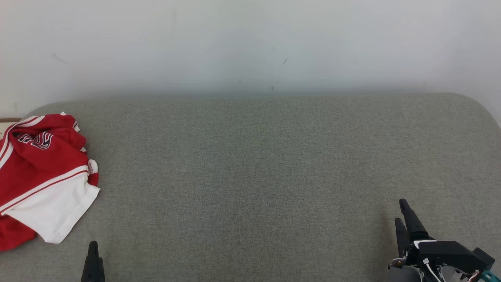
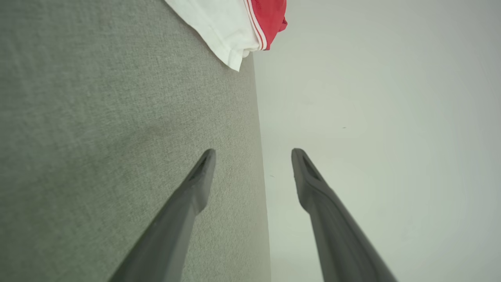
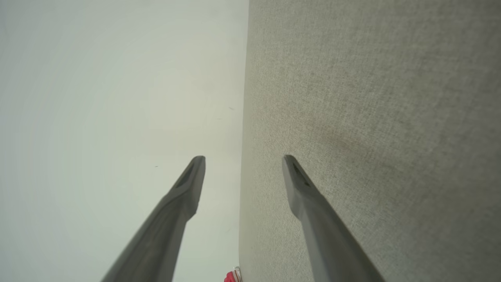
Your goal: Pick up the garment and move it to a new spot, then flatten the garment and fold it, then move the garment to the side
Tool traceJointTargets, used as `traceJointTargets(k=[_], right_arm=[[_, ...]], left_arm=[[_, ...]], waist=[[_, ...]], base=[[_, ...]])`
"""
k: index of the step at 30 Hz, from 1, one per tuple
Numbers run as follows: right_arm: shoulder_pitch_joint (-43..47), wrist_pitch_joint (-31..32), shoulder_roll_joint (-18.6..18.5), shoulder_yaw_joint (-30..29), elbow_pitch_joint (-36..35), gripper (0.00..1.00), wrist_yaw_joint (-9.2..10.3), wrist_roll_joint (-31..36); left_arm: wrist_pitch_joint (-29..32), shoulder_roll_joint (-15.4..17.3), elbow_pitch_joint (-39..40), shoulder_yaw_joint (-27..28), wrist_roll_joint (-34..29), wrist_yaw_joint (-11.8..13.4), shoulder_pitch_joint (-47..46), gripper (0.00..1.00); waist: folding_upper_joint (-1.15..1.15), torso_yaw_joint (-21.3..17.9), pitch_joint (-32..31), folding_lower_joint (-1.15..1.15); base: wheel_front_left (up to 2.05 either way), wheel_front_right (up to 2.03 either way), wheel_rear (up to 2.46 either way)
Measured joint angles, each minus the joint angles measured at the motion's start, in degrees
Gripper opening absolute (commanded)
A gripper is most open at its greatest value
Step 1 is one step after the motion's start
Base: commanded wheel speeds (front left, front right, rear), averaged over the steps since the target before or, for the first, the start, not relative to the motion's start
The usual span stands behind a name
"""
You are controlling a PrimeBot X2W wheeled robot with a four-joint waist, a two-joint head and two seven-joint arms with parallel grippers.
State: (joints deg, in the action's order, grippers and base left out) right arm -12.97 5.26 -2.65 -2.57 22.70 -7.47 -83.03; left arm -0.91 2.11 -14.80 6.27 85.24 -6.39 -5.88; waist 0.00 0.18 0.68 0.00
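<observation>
The grey table [image 1: 250,164] is the biggest thing in front of you. The garment [image 1: 43,176] is a red and white shirt. It lies in a crumpled heap at the table's left edge, about halfway between the far left corner and the near edge. Its white sleeve [image 1: 58,207] lies flat, pointing at the near edge.

The left jaws are at the near edge, close to that sleeve. They are wide apart and hold nothing. The right jaws are by the near right corner, far from the shirt. They are wide apart and hold nothing too.

Your first job, I think, is to pick the shirt up. Use the left jaws, since they are closest. Come down on a thick red bump of cloth, not on the flat sleeve. Squeeze only when cloth sits between the jaws. Lift it straight up first, so it does not drag. The middle of the table looks like a good new spot.
</observation>
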Motion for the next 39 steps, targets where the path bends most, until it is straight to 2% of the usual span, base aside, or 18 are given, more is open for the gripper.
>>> traceJointTargets(k=[16, 24, 39], right_arm=[[1.9, -4.4, 0.0, 3.8, -4.8, 1.00, -0.01, 17.3], [2.7, -6.3, 0.0, 6.3, -6.1, 1.00, -0.01, 27.7], [4.2, -9.5, 0.0, 7.7, -6.9, 1.00, -0.01, 44.6]], left_arm=[[-3.0, 0.1, 5.9, -2.6, -19.2, 4.7, 1.6, 1.00], [-4.3, 0.4, 7.2, -4.4, -31.1, 6.5, 2.6, 1.00], [-6.6, 0.8, 8.7, -5.6, -44.6, 9.6, 4.6, 1.00]], waist=[[0.00, 0.2, -0.2, 0.00], [0.00, 0.3, -0.4, 0.00], [0.00, 0.2, -1.1, 0.00]], base=[[0.00, 0.00, 0.00], [0.00, 0.00, 0.00], [0.00, 0.00, 0.00]])
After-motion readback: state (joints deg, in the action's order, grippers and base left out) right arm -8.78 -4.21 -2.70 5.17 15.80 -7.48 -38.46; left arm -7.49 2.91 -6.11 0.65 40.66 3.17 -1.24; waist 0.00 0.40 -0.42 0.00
